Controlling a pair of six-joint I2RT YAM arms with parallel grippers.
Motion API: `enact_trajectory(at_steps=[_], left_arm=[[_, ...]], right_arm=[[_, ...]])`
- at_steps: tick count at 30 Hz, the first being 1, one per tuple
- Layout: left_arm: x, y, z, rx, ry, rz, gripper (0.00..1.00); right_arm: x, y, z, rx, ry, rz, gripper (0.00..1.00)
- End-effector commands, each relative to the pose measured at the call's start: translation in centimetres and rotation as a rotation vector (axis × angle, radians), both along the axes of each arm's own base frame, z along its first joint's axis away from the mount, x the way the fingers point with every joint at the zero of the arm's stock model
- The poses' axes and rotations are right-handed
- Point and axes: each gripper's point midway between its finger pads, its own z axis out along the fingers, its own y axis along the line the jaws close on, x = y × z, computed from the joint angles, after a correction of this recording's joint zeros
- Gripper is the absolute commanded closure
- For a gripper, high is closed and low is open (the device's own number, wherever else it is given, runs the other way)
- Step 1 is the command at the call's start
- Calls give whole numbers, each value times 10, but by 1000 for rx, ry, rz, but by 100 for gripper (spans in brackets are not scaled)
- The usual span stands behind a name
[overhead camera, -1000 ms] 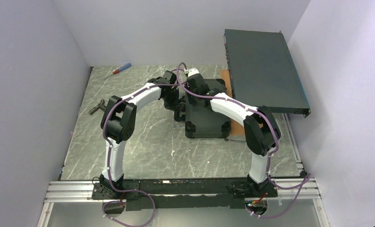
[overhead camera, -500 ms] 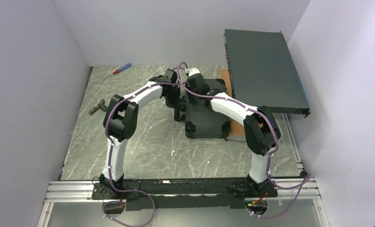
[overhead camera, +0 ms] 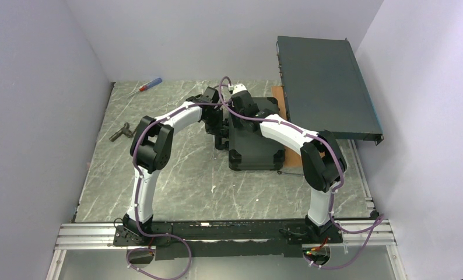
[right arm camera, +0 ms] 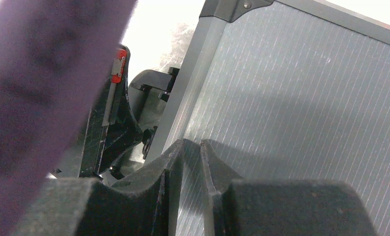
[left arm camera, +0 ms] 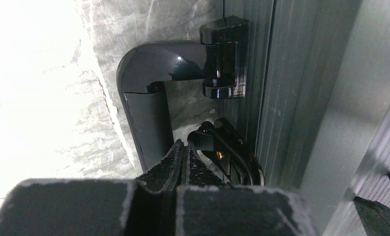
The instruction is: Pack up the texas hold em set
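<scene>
Hunched in with left arm (overhead camera: 159, 137) and right arm (overhead camera: 287, 134) over closed dark grey case (overhead camera: 255, 150), rack box (overhead camera: 325, 81) back right, screwdriver (overhead camera: 149, 85) back left.

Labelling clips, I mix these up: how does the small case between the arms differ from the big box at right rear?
The case is small and squarish; the box far larger, oblong. The case has black corner caps and a handle; the box shows none. The case lies centrally; the box at the right rear. Both are dark.

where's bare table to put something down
Bare marble between the case and the near rail, and at the left between the screwdriver and the dark tool. Crowded around the case's far end and by the rack box.
</scene>
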Motion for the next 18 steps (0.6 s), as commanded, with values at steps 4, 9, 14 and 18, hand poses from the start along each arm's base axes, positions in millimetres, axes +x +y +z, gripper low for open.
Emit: enact_trajectory(at_steps=[4, 9, 14, 18], left_arm=[[-7, -12, -35, -33, 57, -16, 100], [-14, -21, -42, -103, 85, -20, 100], [-18, -33, -47, -183, 113, -39, 100], [-19, -49, -44, -283, 115, -79, 100]], right_arm=[[-69, -15, -99, -148, 340, 90, 78], [-72, -14, -105, -142, 357, 92, 78], [-75, -13, -110, -133, 372, 97, 78], [-78, -14, -114, -134, 385, 98, 78]])
